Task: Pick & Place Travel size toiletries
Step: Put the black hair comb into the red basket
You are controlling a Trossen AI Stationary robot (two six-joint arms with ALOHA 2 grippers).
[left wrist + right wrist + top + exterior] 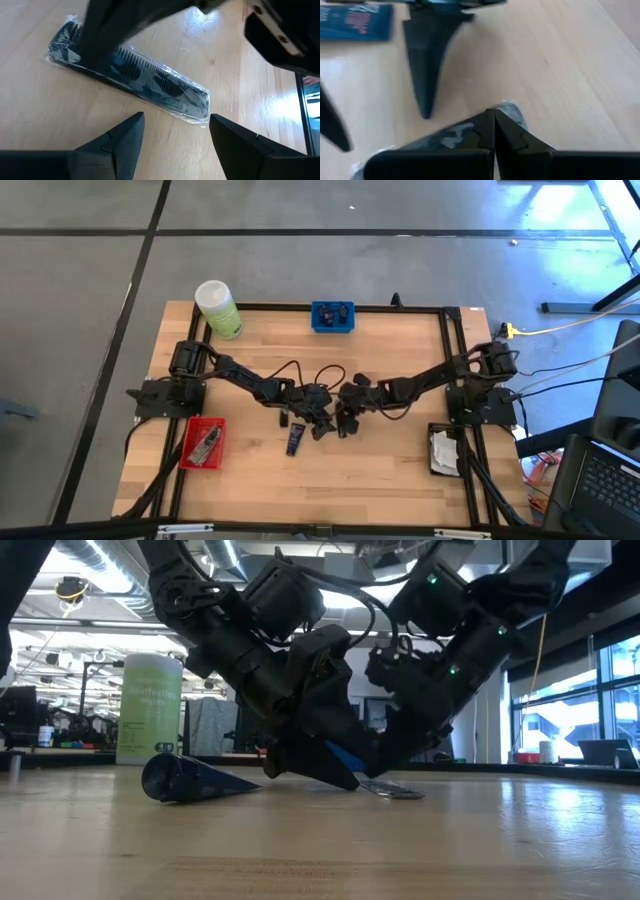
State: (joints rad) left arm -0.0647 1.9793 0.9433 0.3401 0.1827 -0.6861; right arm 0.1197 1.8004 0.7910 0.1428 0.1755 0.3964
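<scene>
A clear packet (150, 82) with a black comb inside lies flat on the table's middle; the low view shows its end (395, 789). My left gripper (175, 122) is open just short of one end of it, touching nothing. My right gripper (494, 112) is shut, and its fingers reach over the packet's other end (75, 47). A dark navy tube (295, 440) lies on its side just left of both grippers, also seen in the low view (190, 780). The two arms meet at centre, left gripper (318, 425) next to right gripper (343, 425). My right gripper has its shut fingertips (480, 130) down on the clear packet near one end (512, 111), slanting down from the table's right and lying across it. The packet stays flat on the wood. Whether film is pinched between the fingers, I cannot tell.
A red tray (190, 455) with slim items sits near the left edge. A black tray (432, 430) with white sachets is at the right. A blue tray (332, 328) and a big light-green bottle (218, 308) stand at the far edge. Bare wood lies toward the near edge.
</scene>
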